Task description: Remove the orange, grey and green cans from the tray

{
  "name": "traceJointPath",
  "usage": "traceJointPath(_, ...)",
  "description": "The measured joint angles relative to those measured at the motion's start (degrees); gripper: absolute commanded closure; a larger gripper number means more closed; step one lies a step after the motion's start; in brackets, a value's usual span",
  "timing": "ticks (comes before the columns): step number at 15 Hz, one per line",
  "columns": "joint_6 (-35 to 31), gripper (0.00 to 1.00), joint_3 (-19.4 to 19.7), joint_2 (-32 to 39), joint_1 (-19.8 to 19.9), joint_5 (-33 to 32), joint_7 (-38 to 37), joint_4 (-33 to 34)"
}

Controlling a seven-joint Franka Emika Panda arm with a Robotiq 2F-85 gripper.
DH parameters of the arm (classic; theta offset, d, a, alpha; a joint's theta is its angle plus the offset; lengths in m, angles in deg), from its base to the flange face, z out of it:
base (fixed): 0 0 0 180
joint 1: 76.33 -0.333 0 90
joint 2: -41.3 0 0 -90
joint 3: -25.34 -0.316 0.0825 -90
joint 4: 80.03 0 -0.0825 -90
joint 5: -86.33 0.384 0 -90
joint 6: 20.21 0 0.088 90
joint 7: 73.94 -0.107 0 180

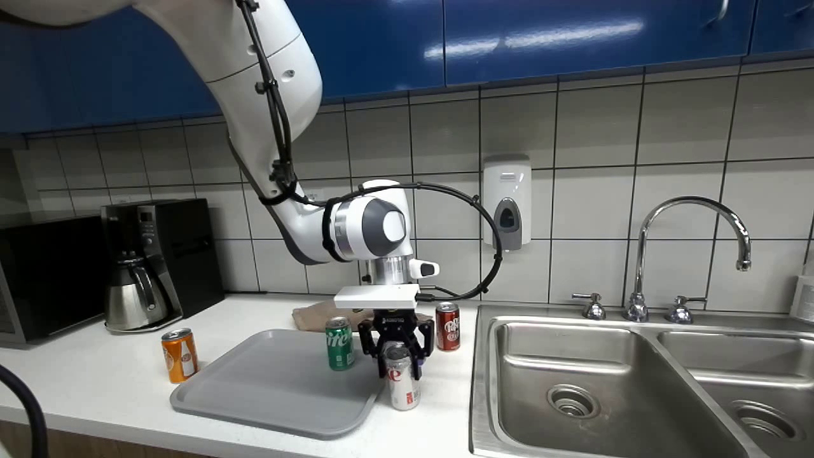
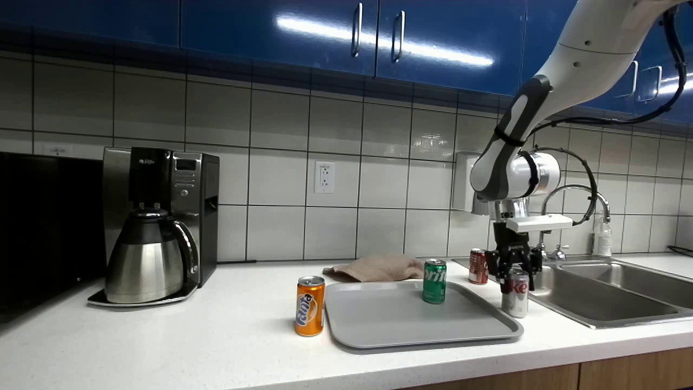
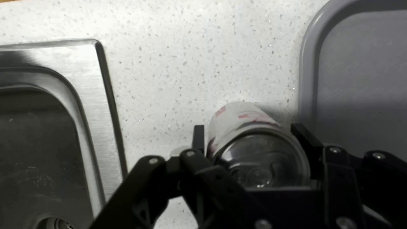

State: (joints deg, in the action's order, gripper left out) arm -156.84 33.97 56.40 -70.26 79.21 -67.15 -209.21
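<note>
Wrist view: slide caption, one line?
Open gripper straddling the silver-grey can on the counter between sink and tray.

Arm [image 1: 251, 140]: bent, slanting down | wrist [image 1: 389, 270]: near vertical | fingers [image 3: 198, 136]: pointing down, parted, a gap between them

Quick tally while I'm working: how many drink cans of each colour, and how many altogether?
Orange metal drink can: 1
Green metal drink can: 1, on the flat grey rectangular tray
Silver-grey, red-lettered metal drink can: 1
Red metal drink can: 1
Total: 4
</note>
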Motion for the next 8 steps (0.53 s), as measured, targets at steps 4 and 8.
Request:
traceJointPath(4, 0.06, 0.0, 0.0, -0.03, 0.0, 0.0, 0.0, 0.12)
traceJointPath(8, 0.3, 0.0, 0.0, -0.78, 0.0, 0.0, 0.0, 0.55)
